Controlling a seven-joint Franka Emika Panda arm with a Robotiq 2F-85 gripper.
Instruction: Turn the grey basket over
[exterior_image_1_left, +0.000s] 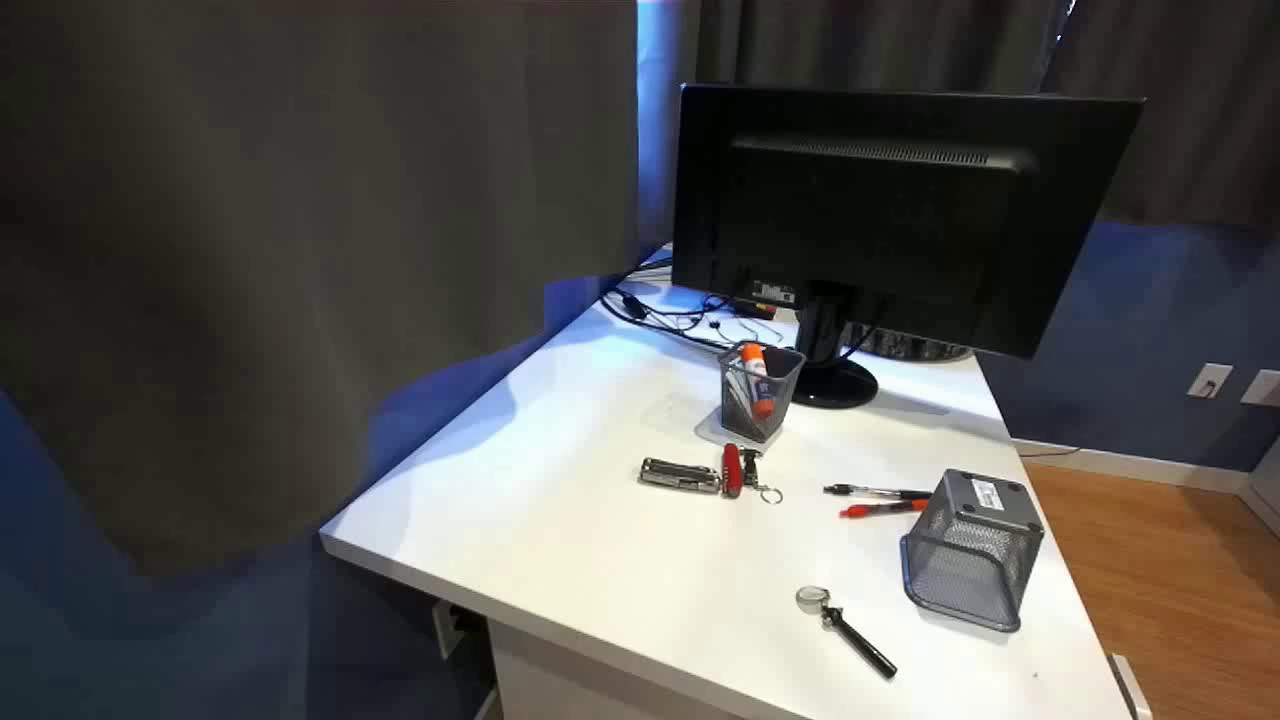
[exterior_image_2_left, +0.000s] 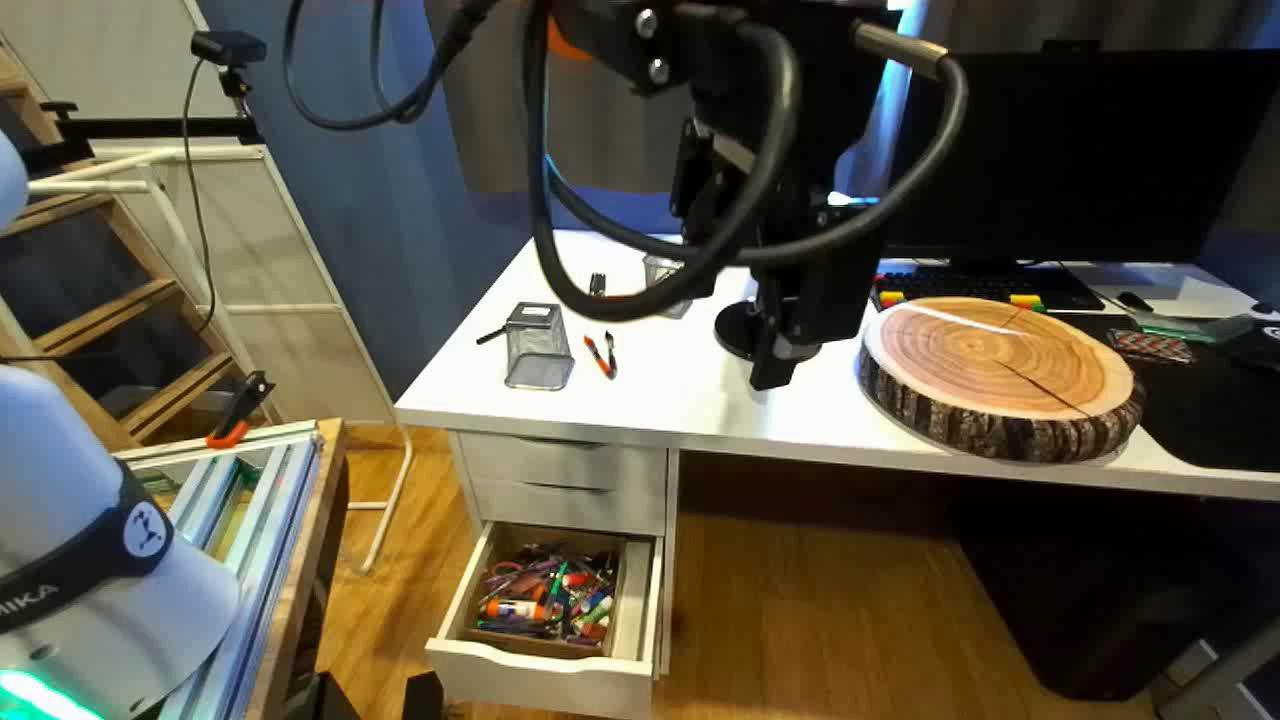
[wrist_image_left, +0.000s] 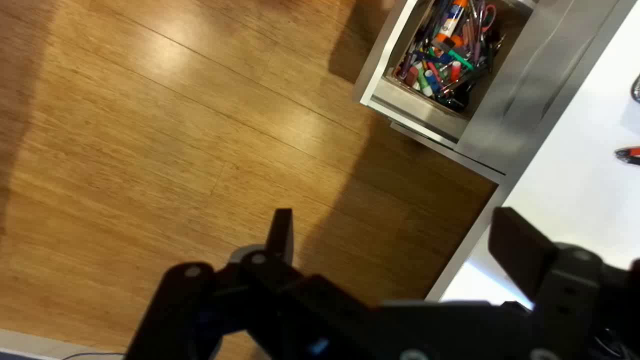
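The grey basket (exterior_image_1_left: 972, 560) stands upside down on the white desk (exterior_image_1_left: 600, 560). Its base with a white label faces up and its open rim is on the desktop. It also shows in an exterior view (exterior_image_2_left: 538, 345), left of the gripper and apart from it. In the wrist view I cannot make the basket out; only a dark sliver shows at the right edge. My gripper (wrist_image_left: 392, 217) is open and empty, with floor and desk edge behind the fingers. One finger (exterior_image_2_left: 772, 360) shows in an exterior view, high over the desk; cables hide part of the hand.
Two pens (exterior_image_1_left: 880, 500) and a magnifier (exterior_image_1_left: 845, 632) lie by the basket. A mesh cup (exterior_image_1_left: 760, 400) with a glue stick stands near the monitor (exterior_image_1_left: 880, 210). A multitool (exterior_image_1_left: 680, 475) lies on the desk. A filled drawer (exterior_image_2_left: 545, 668) stands open. A wood slice (exterior_image_2_left: 1005, 360) sits right.
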